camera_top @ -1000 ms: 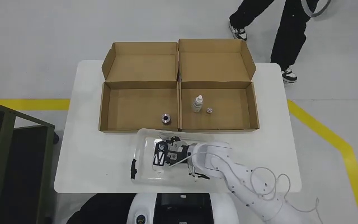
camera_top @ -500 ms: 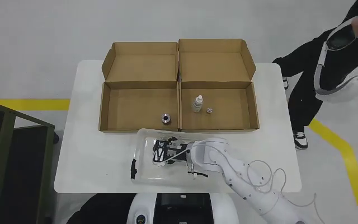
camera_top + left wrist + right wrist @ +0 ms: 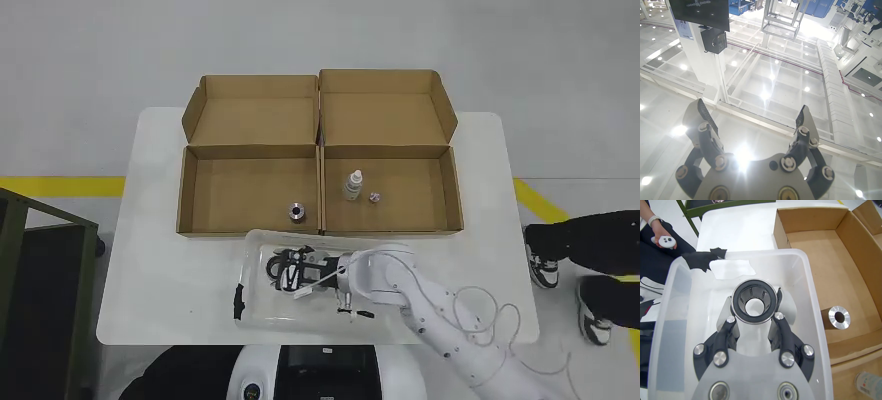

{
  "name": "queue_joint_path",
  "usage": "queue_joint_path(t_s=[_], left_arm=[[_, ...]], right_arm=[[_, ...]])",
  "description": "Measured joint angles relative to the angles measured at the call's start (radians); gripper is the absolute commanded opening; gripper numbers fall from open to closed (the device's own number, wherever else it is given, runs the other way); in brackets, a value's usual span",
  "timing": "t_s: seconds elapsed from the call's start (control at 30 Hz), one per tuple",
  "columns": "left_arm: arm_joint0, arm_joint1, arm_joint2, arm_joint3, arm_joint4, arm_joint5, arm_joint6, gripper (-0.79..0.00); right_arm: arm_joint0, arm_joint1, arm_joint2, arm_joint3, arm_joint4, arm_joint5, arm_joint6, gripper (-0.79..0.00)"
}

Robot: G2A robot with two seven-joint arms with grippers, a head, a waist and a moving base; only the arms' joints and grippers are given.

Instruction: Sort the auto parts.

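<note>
Right gripper [image 3: 754, 298] shifted; bushing [image 3: 754, 283] clamped between fingers [image 3: 723, 313].

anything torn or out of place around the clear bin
Yes: a ragged black scrap hangs over the rim of the clear bin, beside a torn white label. Both edges look jagged; nothing is spilled.

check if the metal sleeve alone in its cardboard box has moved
No. The metal sleeve sits in the same near corner of its cardboard box, no shift against the box walls.
</note>
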Motion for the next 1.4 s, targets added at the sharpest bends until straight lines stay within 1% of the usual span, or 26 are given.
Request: queue_joint_path(t_s=[0.33, 0.67, 1.03, 1.27, 1.4], left_arm=[[0.0, 0.0, 0.0, 0.0, 0.0, 0.0, 0.0, 0.0], [0.0, 0.0, 0.0, 0.0, 0.0, 0.0, 0.0, 0.0], [0.0, 0.0, 0.0, 0.0, 0.0, 0.0, 0.0, 0.0], [0.0, 0.0, 0.0, 0.0, 0.0, 0.0, 0.0, 0.0], [0.0, 0.0, 0.0, 0.0, 0.0, 0.0, 0.0, 0.0]], right_arm=[[-0.068, 0.029, 0.103, -0.117, 0.083, -0.052, -0.069, -0.785], [-0.147, 0.06, 0.254, -0.216, 0.215, -0.098, -0.161, -0.785], [-0.221, 0.088, 0.415, -0.28, 0.355, -0.141, -0.256, -0.785], [-0.287, 0.105, 0.529, -0.305, 0.43, -0.168, -0.316, -0.785], [-0.307, 0.111, 0.558, -0.309, 0.481, -0.196, -0.341, -0.785]])
